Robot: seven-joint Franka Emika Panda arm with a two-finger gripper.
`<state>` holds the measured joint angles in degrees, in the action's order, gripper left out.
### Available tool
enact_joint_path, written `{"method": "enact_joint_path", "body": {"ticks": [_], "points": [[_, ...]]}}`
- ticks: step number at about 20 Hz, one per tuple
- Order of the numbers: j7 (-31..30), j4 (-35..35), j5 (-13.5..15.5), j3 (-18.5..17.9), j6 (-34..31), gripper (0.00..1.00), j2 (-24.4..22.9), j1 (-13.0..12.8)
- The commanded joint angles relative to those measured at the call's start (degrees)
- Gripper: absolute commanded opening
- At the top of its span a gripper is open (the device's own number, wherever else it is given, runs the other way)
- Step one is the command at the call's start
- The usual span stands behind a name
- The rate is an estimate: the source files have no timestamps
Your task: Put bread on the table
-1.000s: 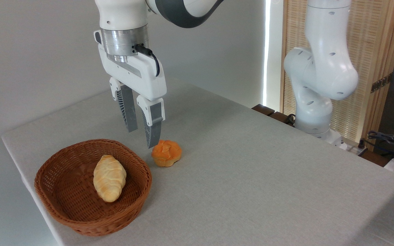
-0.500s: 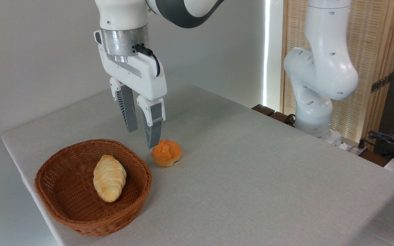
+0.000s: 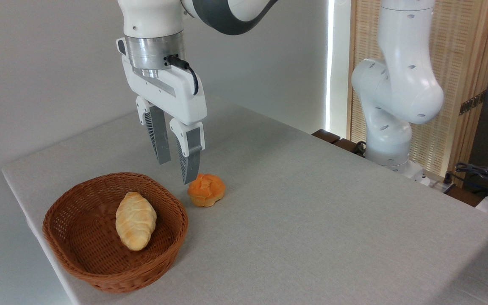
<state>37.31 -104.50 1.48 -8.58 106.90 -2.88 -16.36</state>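
The bread (image 3: 135, 226) lies in the basket (image 3: 79, 267), not yet fetched. Above the basket's far rim hang the jaws (image 3: 177, 171), parted and empty; next they must drop onto the loaf, then lift it to the bench (image 3: 311, 220).

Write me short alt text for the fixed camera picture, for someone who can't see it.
A pale golden bread lies in a brown wicker basket near the left end of a grey-beige table. A white robot arm's gripper hangs above the table just behind the basket, jaws apart and empty, beside a small orange bun.
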Motion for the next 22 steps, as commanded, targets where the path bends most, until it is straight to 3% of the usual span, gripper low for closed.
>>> {"method": "enact_joint_path", "body": {"ticks": [1, 9, 16, 18, 22], "points": [[0.2, 1.1, -0.1, -0.5, -1.2, 1.00, 0.7, -0.2], [0.2, 1.1, 0.0, -0.5, -1.3, 1.00, 0.7, -0.2], [0.2, 1.1, 2.0, -0.6, -0.7, 1.00, 1.0, -0.2], [0.3, 1.1, 3.3, -0.5, 0.9, 1.00, 2.3, -0.2], [-0.2, 1.1, 7.1, -0.6, 10.9, 1.00, 5.6, -0.2]]}}
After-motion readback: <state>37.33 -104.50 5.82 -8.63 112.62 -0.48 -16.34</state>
